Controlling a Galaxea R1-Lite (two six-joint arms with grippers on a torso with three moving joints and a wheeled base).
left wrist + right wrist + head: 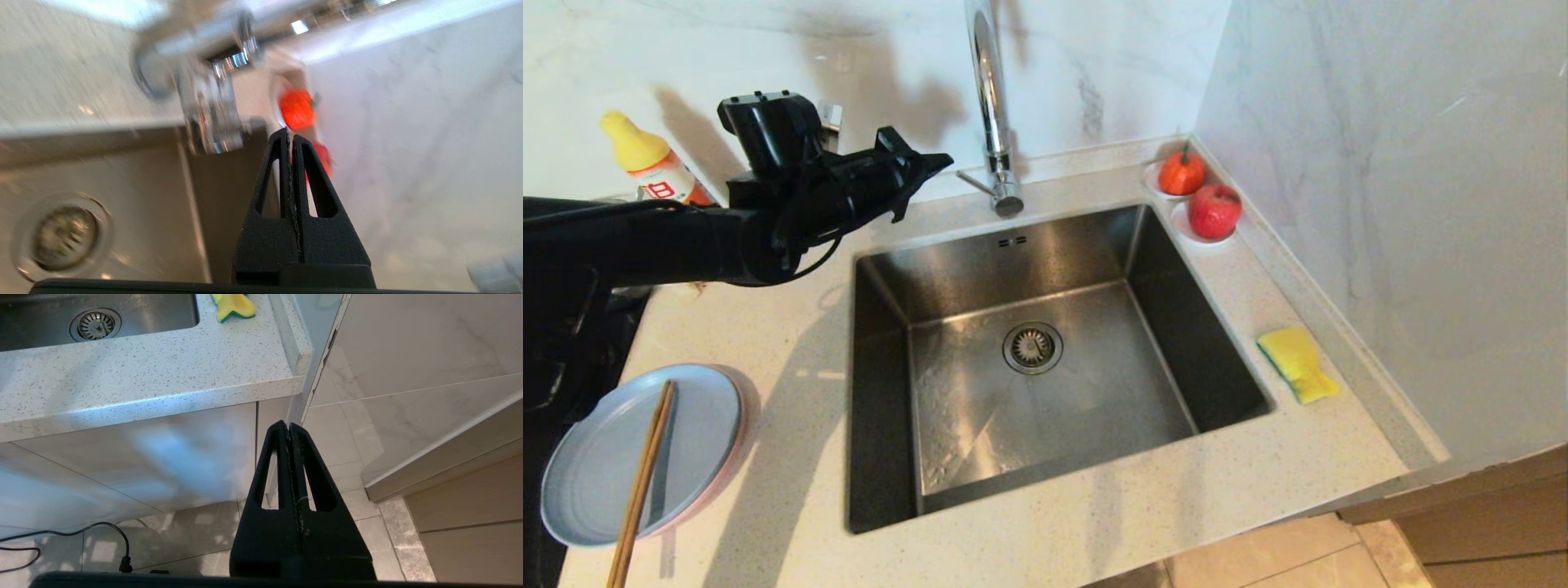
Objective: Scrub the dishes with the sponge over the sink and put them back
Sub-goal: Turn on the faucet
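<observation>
yellow sponge point(1297, 363) lies on the table right of the sink point(1045, 359), nearer the parked right gripper point(289, 425); left gripper point(935, 163), closed empty, hovers opposite; right closed.

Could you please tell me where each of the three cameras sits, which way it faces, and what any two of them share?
Head view: from the robot's head, looking down at the sink; the left gripper, shut, hangs over the counter.
Left wrist view: behind the shut left gripper, facing the faucet and the far wall.
Right wrist view: behind the shut right gripper, higher than the counter top, by its front edge, facing the floor.
Shared: head and right wrist views both show the sponge and the drain strainer.
</observation>
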